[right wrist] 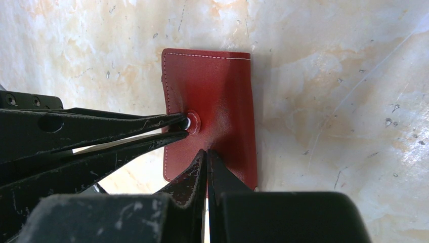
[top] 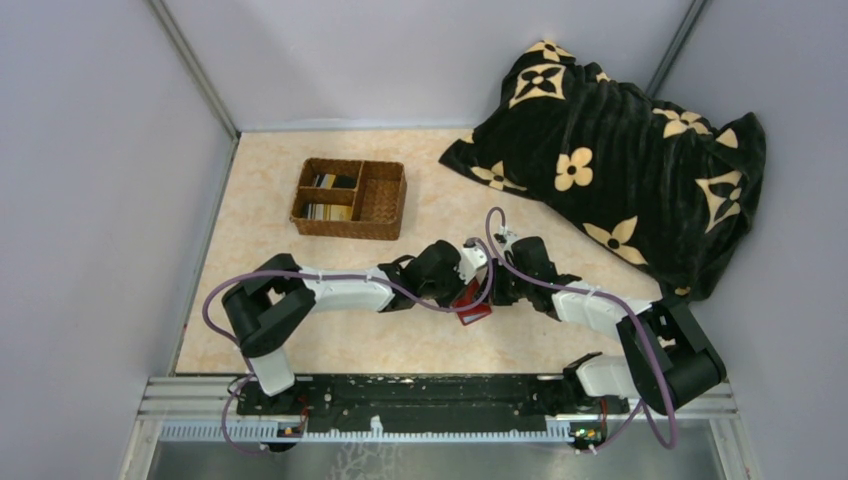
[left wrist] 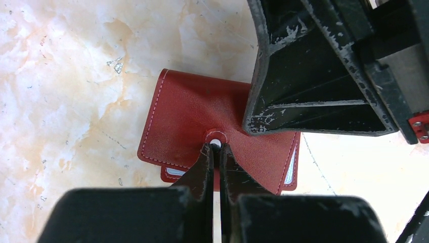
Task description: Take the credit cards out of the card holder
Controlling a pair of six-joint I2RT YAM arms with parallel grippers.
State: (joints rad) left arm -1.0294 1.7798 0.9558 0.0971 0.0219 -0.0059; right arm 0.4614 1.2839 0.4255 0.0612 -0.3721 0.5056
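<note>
The red card holder (left wrist: 187, 114) lies closed and flat on the marble tabletop, between the two arms (top: 474, 308). My left gripper (left wrist: 216, 147) is shut on its little snap tab (right wrist: 192, 123), right at the white stud. My right gripper (right wrist: 206, 152) is shut, its tips pressing down on the red cover (right wrist: 222, 91) beside the tab. Bluish pocket edges (left wrist: 175, 172) peek out under the cover. Any credit cards inside it are hidden. Several credit cards (top: 330, 211) lie in the wicker basket.
The brown divided wicker basket (top: 384, 200) stands at the back left. A black blanket with cream flowers (top: 620, 150) is heaped at the back right. Grey walls close in both sides.
</note>
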